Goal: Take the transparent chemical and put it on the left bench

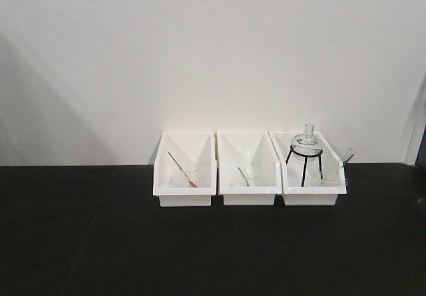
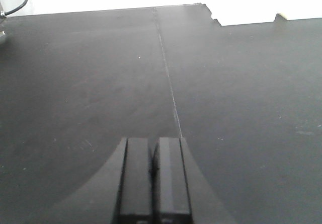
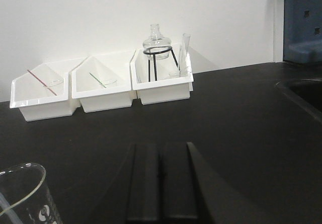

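While both my grippers, left (image 2: 155,176) and right (image 3: 162,181), sit closed on nothing, the transparent chemical (image 3: 24,194) stands just left of the right one. Three white bins (image 1: 246,169) line the black bench's (image 1: 100,243) back edge.

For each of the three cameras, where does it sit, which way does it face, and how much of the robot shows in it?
Exterior front-facing: looks level across the black bench at three white bins and the white wall; no robot part visible.
Left wrist: sits above the left tool, looking down along its shut fingers at bare bench.
Right wrist: sits behind the right tool, shut, facing the bins; a clear glass beaker stands at lower left.
Shared: front and right wrist views both show the bins and the flask on a tripod.
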